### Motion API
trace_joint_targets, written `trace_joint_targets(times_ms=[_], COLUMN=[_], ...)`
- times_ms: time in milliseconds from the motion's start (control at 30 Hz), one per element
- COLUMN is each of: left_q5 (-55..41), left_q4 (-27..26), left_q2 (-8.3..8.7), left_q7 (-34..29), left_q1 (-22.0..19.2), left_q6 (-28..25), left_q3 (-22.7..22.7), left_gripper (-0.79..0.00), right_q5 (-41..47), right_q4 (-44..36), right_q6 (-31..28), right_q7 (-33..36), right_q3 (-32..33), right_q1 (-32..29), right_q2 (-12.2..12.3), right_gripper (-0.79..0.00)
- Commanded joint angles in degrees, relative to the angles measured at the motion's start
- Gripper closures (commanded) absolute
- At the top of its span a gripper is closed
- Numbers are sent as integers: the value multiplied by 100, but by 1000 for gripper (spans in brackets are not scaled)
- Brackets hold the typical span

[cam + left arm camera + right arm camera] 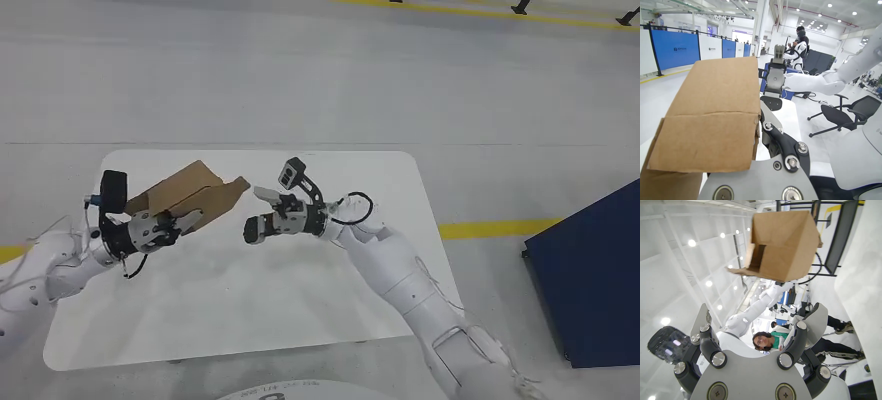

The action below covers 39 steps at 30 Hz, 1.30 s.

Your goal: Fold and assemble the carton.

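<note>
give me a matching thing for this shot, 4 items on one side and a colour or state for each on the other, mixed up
Things:
1. carton
2. left gripper
3. right gripper
4. table

States:
a. white, under both arms
b. open, holding nothing
c. brown cardboard, one end not yet closed
d. shut on the cardboard

Pairs: 1-c, 2-d, 3-b, 4-a
</note>
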Motion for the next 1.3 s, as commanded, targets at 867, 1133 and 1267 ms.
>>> trace_joint_targets(times_ms=[867,1133,1267], left_q5=[930,1125,1129], left_q4=[-509,-623,-670], left_q2=[-135,-157,-176], left_q7=[-465,-836,-1055], left_q1=[400,455,447], left_q6=[-478,-478,-478], left_q3=[-696,-713,-704], left_gripper=[0,0,0], right_q5=[-606,-890,-959], right_q4=[443,458,498], right_q6=[468,684,776], right_q7=[-244,-54,-58], right_q3=[-571,-681,-778], right_q1=[426,461,512], right_q2=[-147,-128,-147], right_gripper=[-785,-785,-785])
